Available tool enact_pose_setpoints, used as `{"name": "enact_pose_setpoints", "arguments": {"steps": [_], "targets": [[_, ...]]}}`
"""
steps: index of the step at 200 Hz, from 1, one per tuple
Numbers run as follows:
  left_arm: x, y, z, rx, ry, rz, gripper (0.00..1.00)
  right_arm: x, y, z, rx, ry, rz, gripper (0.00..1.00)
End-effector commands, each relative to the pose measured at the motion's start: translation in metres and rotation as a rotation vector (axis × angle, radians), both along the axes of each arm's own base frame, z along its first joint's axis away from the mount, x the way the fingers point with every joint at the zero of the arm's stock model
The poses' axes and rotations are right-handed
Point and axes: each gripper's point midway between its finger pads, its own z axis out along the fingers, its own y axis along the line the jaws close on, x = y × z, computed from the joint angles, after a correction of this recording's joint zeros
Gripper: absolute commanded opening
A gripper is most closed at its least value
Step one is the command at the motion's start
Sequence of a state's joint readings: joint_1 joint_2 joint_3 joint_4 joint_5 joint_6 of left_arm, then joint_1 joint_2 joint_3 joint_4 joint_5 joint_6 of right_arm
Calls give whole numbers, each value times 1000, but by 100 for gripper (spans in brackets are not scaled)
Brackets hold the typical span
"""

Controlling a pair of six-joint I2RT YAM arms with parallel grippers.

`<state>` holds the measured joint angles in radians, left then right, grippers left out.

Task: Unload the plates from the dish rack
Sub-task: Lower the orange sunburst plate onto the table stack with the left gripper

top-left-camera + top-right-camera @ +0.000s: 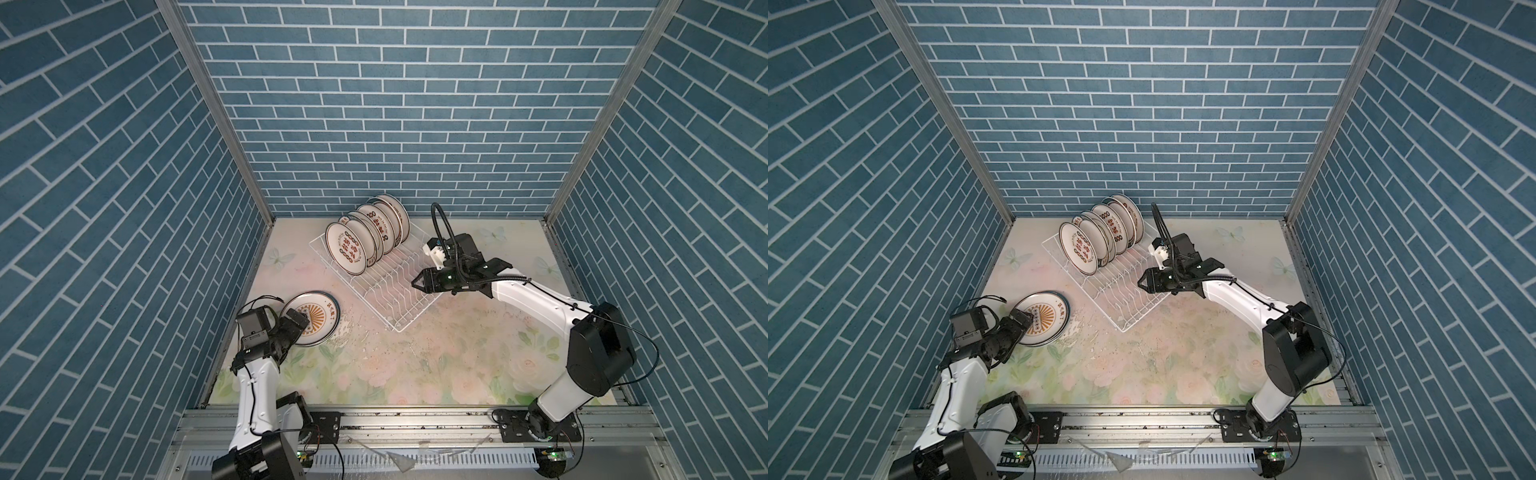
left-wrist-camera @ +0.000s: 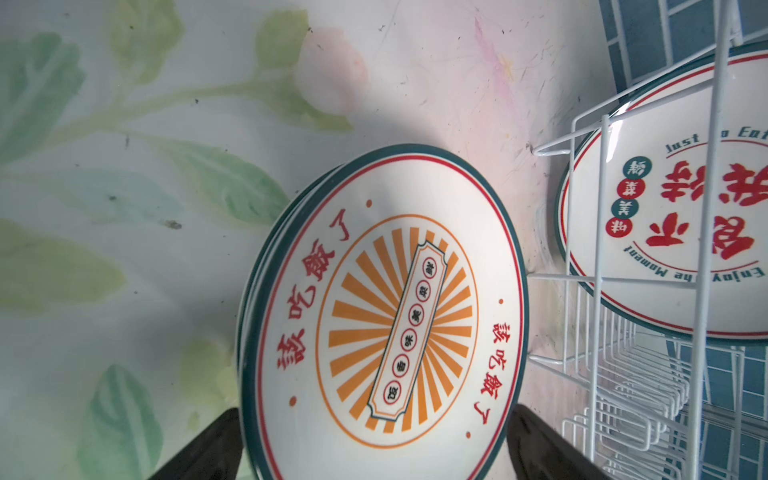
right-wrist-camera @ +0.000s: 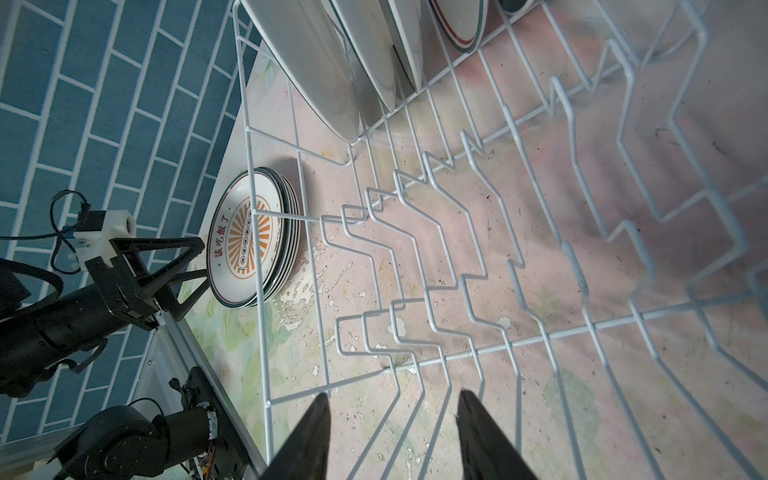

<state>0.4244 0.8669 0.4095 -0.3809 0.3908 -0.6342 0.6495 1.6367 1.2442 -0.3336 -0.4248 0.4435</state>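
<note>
Plates point(image 1: 348, 254) overlapping (count unclear), stack point(image 1: 325, 315) partly hidden

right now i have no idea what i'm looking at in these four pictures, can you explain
These are two robot arms fixed to a rail at the table's front edge, each ending in a two-fingered gripper. The two wide pictures come from two cameras high above, the other two from small cameras on the arms' wrists. On the flowered table sits a white wire dish rack with a row of plates standing at its far end. Beside it lies a small stack of plates, sunburst design on top. The left gripper is open at that stack's edge, holding nothing. The right gripper, also open and empty, hovers over the rack's bare slots.
</note>
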Motion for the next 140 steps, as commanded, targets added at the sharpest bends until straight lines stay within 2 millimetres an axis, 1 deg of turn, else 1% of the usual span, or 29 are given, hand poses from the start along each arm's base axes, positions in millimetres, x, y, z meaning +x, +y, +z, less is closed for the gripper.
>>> {"name": "enact_pose_setpoints", "arguments": {"steps": [1,37,68,99,112,140], "targets": [[-3,1,1,22,21,-6,99,4,0,5,-28,-34,26,50],[-5,2,4,50,25,-5,99,12,-3,9,-69,-70,18,50],[-7,3,12,91,11,-2,99,21,2,4,-88,-67,21,50],[-4,2,10,83,9,-11,99,30,8,-10,-114,-39,16,50],[-3,1,7,76,16,-19,99,33,6,-19,-149,-25,1,50],[0,1,3,68,26,-28,99,38,-9,-38,-265,-1,-55,49]]}}
